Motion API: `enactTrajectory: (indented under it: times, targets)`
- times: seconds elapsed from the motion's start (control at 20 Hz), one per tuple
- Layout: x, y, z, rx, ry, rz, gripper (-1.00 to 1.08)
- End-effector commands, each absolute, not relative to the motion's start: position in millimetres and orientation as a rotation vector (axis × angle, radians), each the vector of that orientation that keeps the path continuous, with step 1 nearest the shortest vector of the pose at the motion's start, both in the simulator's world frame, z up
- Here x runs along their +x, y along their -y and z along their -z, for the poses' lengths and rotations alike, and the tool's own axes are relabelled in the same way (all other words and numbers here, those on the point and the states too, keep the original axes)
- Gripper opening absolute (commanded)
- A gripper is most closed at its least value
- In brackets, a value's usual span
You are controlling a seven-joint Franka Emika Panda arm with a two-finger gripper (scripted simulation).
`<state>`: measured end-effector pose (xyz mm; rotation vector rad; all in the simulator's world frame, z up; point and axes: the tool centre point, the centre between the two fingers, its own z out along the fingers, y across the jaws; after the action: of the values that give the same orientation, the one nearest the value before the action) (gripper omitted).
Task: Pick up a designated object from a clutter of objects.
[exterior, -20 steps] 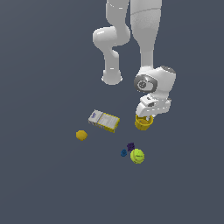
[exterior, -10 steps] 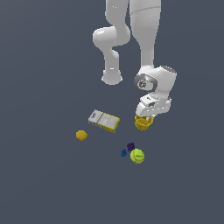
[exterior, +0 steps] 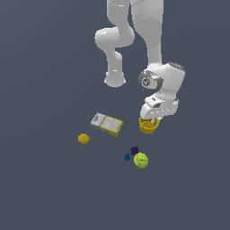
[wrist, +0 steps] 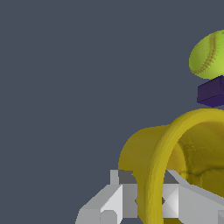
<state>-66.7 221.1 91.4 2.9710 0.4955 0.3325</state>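
Observation:
The yellow cup [exterior: 148,127] is held just off the dark floor at the exterior view's right, just under the white hand. My gripper [exterior: 150,119] reaches down onto its rim. In the wrist view the cup [wrist: 135,148] fills the lower right of the frame and the gripper [wrist: 151,199] straddles its thick rim, one grey finger [wrist: 124,197] outside the wall and the other finger [wrist: 175,199] inside the hollow. Both pads press against the wall, so the gripper is shut on the cup. The cup has begun to rise from the clutter.
A flat white-and-yellow box [exterior: 107,124] lies to the cup's left in the exterior view, with a yellow lump [exterior: 83,139] further left. Nearer the camera sit a yellow-green ball [exterior: 141,160], a purple piece [exterior: 134,150] and a blue piece [exterior: 127,157]. The ball [wrist: 210,54] and purple piece [wrist: 212,92] also show beyond the cup.

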Motion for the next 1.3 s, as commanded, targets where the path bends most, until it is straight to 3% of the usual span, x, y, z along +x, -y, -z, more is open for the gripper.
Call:
enactTrajectory:
  times: [0.0, 1.25]
  targets:
    - [-58, -219, -105, 2.972, -0.496, -0.336, -1.00]
    - [69, -189, -311, 2.978, -0.500, -0.334, -1.00]
